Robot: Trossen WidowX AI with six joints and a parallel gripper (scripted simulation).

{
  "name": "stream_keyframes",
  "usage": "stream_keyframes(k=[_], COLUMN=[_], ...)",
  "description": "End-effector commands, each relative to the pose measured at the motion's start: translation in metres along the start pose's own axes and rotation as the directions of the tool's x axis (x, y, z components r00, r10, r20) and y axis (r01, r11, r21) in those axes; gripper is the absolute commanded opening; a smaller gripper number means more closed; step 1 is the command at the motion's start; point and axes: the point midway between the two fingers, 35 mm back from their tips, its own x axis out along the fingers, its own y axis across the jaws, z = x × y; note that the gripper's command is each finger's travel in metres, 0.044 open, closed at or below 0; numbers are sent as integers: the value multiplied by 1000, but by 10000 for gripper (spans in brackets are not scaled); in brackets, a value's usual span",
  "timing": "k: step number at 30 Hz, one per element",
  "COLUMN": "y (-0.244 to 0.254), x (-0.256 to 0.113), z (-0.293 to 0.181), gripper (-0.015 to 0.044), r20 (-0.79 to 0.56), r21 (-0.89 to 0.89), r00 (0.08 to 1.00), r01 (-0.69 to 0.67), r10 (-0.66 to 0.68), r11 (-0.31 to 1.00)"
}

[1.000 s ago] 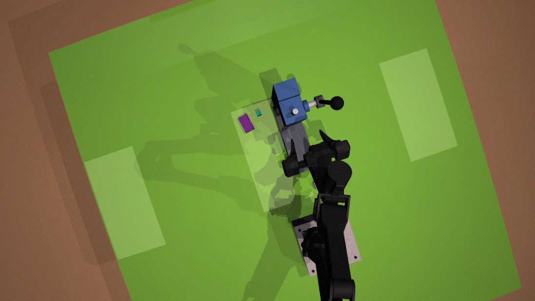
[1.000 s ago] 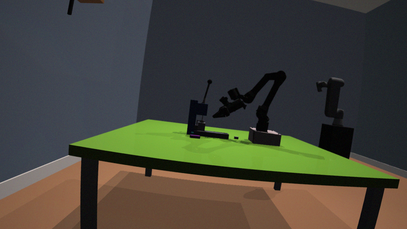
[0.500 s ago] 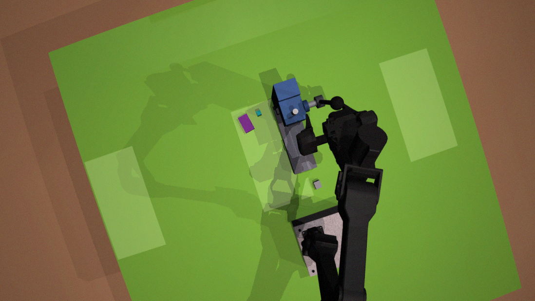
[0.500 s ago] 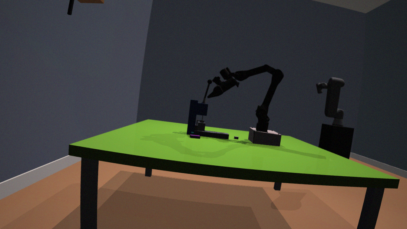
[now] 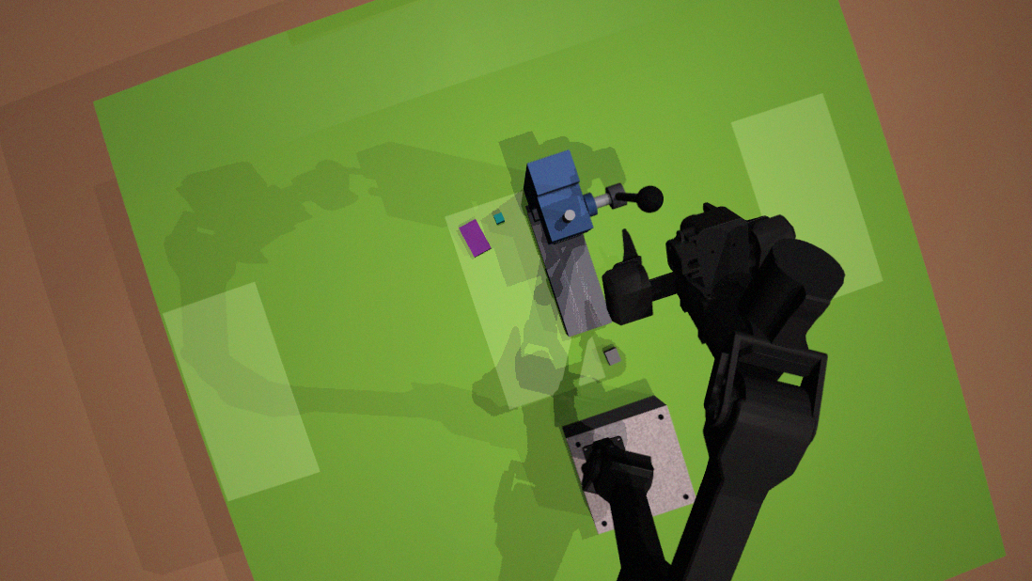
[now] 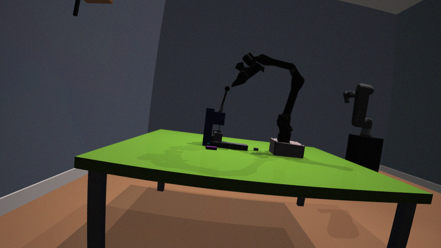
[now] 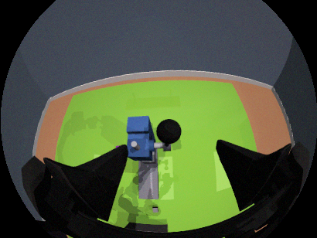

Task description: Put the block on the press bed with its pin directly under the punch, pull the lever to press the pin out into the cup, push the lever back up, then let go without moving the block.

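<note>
The block stands on the press bed beneath the thin punch. The blue press head hides most of the block from above. Its pin and the cup cannot be made out. The lever stands raised, leaning a little toward the arm, with a black ball knob on top. My gripper is open and empty. Its fingertips are close to the knob, which appears between them in the wrist view.
A purple block and a small teal block lie beside the press. A small grey cube lies between the bed and my arm's base. Another robot stands beyond the table.
</note>
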Motion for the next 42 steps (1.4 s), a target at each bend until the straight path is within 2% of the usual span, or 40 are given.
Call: stream_keyframes(k=[1,42], y=[2,2], x=[-13,51], z=[4,4], gripper=[440,440], r20=[-16,-13], r21=[-2,-2], r00=[1000,1000], r01=[-12,-12], r10=[12,12], r11=[1000,1000])
